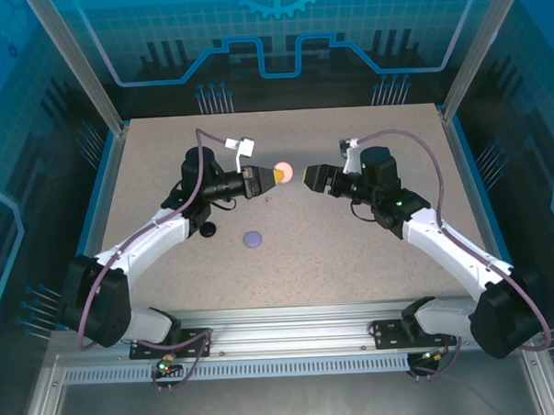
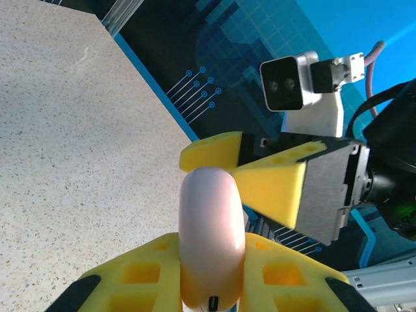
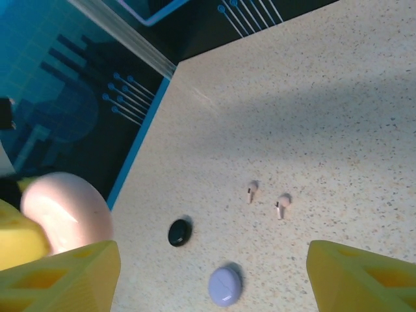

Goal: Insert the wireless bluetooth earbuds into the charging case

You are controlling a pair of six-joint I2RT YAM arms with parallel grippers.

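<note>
Glossy, plain pale pink case (image 1: 283, 170); left gripper (image 1: 272, 175) and right gripper (image 1: 307, 178) beside it have yellow fingers (image 2: 286, 185), the left's w/ black corners. On its near side, on the beige speckled table (image 1: 371, 258): black case (image 1: 208, 230), lavender case (image 1: 253, 239) and two pale pink earbuds (image 3: 252, 188) w/ darker stems. Behind it, walls (image 1: 270, 42): deep blue w/ lighter blue circuit-line & grid pattern.

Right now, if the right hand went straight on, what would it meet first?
Probably the pink case held in the left hand, just ahead of the right hand; depth is unclear.
</note>
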